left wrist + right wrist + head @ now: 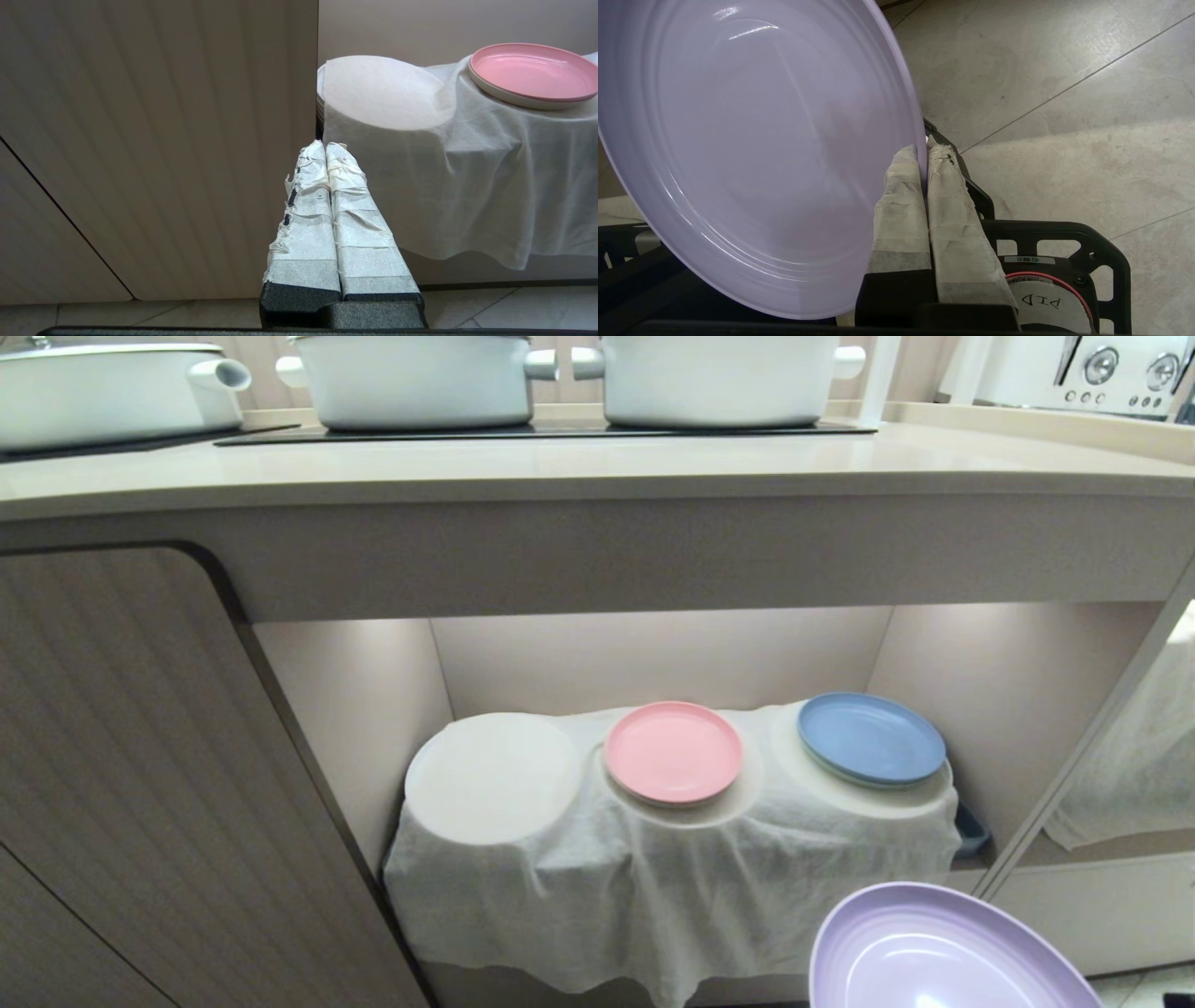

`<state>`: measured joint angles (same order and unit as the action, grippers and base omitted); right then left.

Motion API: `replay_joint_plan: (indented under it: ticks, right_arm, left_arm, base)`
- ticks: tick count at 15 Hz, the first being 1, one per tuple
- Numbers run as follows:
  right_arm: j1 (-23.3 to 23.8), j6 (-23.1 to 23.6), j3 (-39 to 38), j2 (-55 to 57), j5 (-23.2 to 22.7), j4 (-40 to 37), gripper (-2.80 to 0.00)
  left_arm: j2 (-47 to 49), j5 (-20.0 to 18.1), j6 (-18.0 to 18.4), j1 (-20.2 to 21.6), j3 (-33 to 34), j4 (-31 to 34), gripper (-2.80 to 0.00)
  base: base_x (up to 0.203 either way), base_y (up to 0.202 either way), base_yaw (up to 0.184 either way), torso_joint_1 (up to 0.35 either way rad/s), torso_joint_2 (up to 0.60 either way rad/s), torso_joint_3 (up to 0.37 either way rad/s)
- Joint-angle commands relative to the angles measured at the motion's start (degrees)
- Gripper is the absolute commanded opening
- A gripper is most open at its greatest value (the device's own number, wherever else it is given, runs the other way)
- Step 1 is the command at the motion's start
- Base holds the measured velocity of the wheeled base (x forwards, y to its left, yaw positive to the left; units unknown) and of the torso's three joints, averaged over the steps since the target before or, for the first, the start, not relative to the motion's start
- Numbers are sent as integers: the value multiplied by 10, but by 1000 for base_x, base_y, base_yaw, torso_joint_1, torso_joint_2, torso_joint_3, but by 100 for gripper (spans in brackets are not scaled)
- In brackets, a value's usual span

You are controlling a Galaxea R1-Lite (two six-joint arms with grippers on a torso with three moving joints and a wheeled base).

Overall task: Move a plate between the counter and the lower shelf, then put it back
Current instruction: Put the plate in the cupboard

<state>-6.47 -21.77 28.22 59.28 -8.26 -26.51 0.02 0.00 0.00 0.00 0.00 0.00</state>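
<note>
I am pinching the lilac plate (752, 154) by its rim with my right gripper (924, 151), the two taped fingers (901, 210) pressed together on the thin edge so that only the rim's thickness is parting them. The plate is tilting in my grip, its hollow face turned toward my wrist, and it is hanging over the tiled floor (1064, 93), below and in front of the cloth-draped shelf (579, 887) and off that shelf's right end. It is touching neither the shelf nor the counter (597, 467), which is running well above the shelf with its thick rounded front edge. On the shelf, the left mound under the white cloth (492, 777) is lying bare, the pink plate (673, 751) is sitting on the middle mound and the blue plate (871, 737) on the right one, each apart from its neighbour. Between the shelf's top and the underside of the counter there is an open lit recess. Three white pots (420, 378) are standing on the black hob panel (541, 429), well back from the counter's front edge. My left gripper (325, 149) is hanging with its taped fingers pressed shut on nothing, just in front of the shelf's left corner, beside the ribbed cabinet door (154, 140).
</note>
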Motion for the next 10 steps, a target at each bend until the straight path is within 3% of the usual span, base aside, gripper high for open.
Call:
replay_joint_plan:
  ticks: [1, 10]
  right_arm:
    - [0, -1, 0, -2, -2, -2, -280]
    - [0, 2, 4, -9, -1, -4, -280]
  left_arm:
    - [0, 0, 0, 0, 0, 0, -280]
    - [0, 0, 0, 0, 0, 0, -280]
  base:
    - [0, 0, 0, 0, 0, 0]
    - [0, 0, 0, 0, 0, 0]
